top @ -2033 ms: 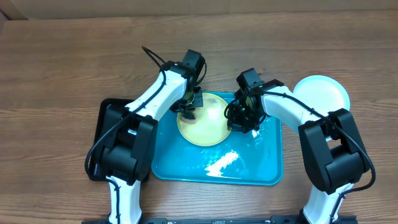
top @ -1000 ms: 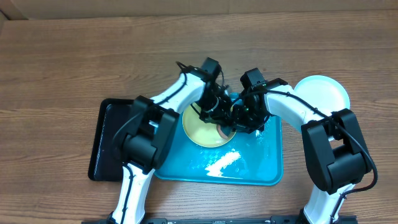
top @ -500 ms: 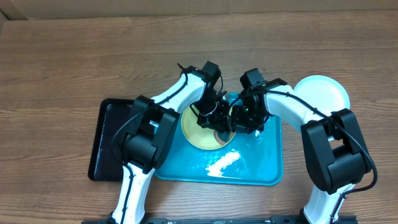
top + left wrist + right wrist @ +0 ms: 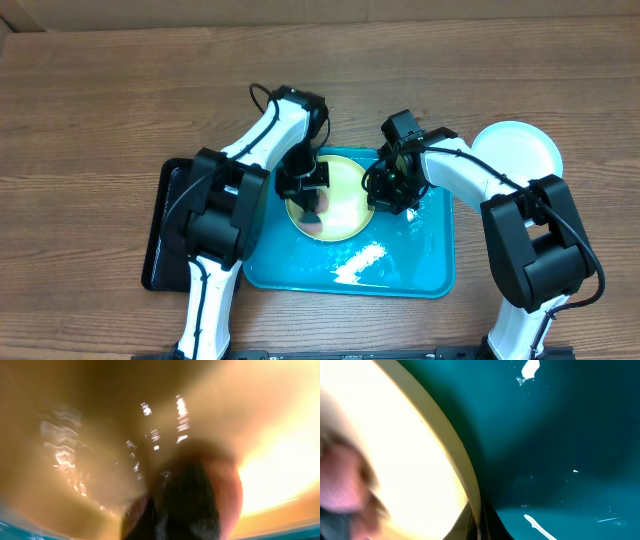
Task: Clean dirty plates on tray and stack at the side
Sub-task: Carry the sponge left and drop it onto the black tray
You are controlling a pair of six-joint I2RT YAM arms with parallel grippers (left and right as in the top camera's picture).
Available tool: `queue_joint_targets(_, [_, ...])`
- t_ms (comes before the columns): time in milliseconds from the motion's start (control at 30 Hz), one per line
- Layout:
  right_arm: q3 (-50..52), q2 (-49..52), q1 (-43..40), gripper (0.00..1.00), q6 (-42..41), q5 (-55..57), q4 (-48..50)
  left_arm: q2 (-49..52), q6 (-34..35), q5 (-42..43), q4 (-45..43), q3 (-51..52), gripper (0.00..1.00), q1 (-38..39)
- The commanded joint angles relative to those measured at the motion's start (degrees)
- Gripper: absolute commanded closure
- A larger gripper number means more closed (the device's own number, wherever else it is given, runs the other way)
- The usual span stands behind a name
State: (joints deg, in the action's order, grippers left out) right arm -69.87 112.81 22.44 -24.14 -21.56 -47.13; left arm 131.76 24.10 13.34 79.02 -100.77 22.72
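A yellow-green plate (image 4: 340, 190) lies tilted in the cyan tray (image 4: 410, 270). My right gripper (image 4: 384, 190) is shut on the plate's right rim; the rim (image 4: 465, 475) runs down between its fingers (image 4: 479, 527). My left gripper (image 4: 306, 190) is over the plate's left half and presses a pinkish sponge (image 4: 313, 208) onto it. In the left wrist view the sponge (image 4: 227, 495) and the dark fingers (image 4: 182, 510) fill the lower middle against the plate (image 4: 90, 420). A light blue plate (image 4: 517, 150) sits on the table to the right of the tray. A second yellow-green plate is not in view.
A smaller black tray (image 4: 165, 230) lies next to the cyan tray's left side. A white glare of light reflects off the cyan tray's floor, and it also shows in the right wrist view (image 4: 540, 527). Bare wooden table (image 4: 100, 100) surrounds both trays.
My left gripper has swept with the sponge from the plate's right part back to its left half. The plate has shifted slightly. My right gripper has kept its hold on the rim.
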Motion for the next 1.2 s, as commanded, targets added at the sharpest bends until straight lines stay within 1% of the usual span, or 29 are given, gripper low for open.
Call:
queue_joint_targets(0, [1.6, 3.1, -0.3, 0.96, 0.2, 7.0, -0.3, 3.1, 2.3, -13.7, 0.3, -6.5, 0.96, -1.9])
queue_joint_targets(267, [1.6, 3.1, -0.3, 0.96, 0.2, 7.0, -0.3, 3.1, 1.6, -13.3, 5.9, -21.8, 0.96, 0.0])
queue_joint_targets(433, [1.6, 3.1, -0.3, 0.96, 0.4, 6.9, -0.3, 2.8, 1.7, -11.8, 10.7, -27.3, 0.96, 0.9])
queue_joint_targets(500, [1.6, 3.1, -0.3, 0.96, 0.4, 6.9, -0.3, 1.5, 1.9, -12.1, 11.3, -27.8, 0.96, 1.1])
queue_joint_targets(633, [1.6, 3.1, -0.3, 0.96, 0.4, 6.9, -0.7, -3.9, 4.6, -15.5, 11.8, -27.8, 0.96, 1.2])
queue_joint_targets(700, [1.6, 3.1, -0.3, 0.96, 0.6, 7.0, -0.8, -7.9, 6.4, -19.4, 12.4, -27.8, 0.96, 1.1])
queue_joint_targets(900, [1.6, 3.1, -0.3, 0.96, 1.7, 6.9, -0.7, -17.0, 9.0, -28.0, 16.7, -27.7, 0.96, 0.0])
queue_joint_targets(1033, [1.6, 3.1, -0.3, 0.96, 1.7, 6.9, -0.8, -20.5, 8.3, -29.0, 17.8, -26.3, 0.96, -2.3])
queue_joint_targets(1100, [1.6, 3.1, -0.3, 0.96, 1.7, 6.9, -0.9, -21.9, 8.5, -29.0, 17.8, -24.0, 0.95, -3.9])
queue_joint_targets(1167, [1.6, 3.1, -0.3, 0.96, 1.8, 6.9, -1.1, -22.9, 10.1, -29.0, 17.8, -20.4, 0.95, -6.2])
